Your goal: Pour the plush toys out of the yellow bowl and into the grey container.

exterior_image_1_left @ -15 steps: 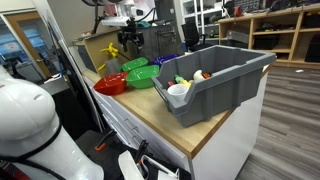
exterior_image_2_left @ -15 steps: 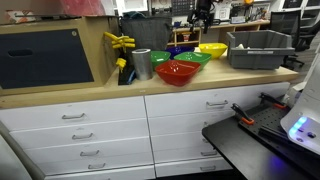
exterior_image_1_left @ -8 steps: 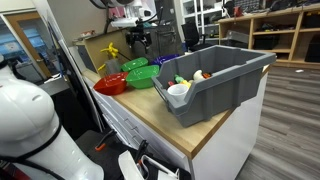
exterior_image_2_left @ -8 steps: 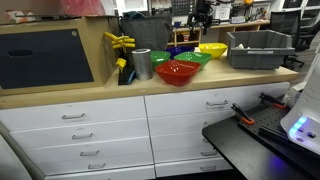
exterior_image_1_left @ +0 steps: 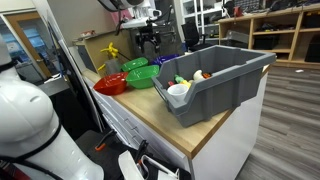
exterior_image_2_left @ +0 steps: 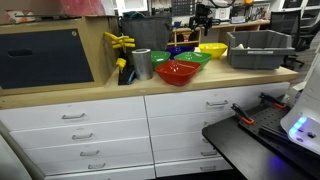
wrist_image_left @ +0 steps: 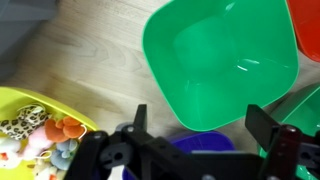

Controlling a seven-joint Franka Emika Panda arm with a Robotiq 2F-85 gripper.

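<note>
The yellow bowl (wrist_image_left: 22, 112) lies at the lower left of the wrist view with the plush toys (wrist_image_left: 42, 135) piled inside it. It also shows in the second exterior view (exterior_image_1_left: 165, 60) (exterior_image_2_left: 212, 49), beside the grey container (exterior_image_1_left: 225, 85) (exterior_image_2_left: 260, 48). My gripper (wrist_image_left: 200, 116) is open and empty. It hovers above the cluster of bowls (exterior_image_1_left: 150, 40) (exterior_image_2_left: 203, 20), over a green bowl (wrist_image_left: 220, 55) and a blue bowl (wrist_image_left: 200, 146), to one side of the yellow bowl.
A red bowl (exterior_image_2_left: 177, 72) (exterior_image_1_left: 110, 86), green bowls (exterior_image_1_left: 140, 73), a metal can (exterior_image_2_left: 141, 64) and yellow clamps (exterior_image_2_left: 118, 42) crowd the wooden counter (exterior_image_1_left: 160, 115). A white cup (exterior_image_1_left: 178, 90) and small coloured items lie in the grey container. A dark cabinet (exterior_image_2_left: 50, 55) stands at the counter's end.
The gripper has shifted sideways above the bowls, toward the yellow bowl and the grey container. It stays open. Nothing on the counter has moved.
</note>
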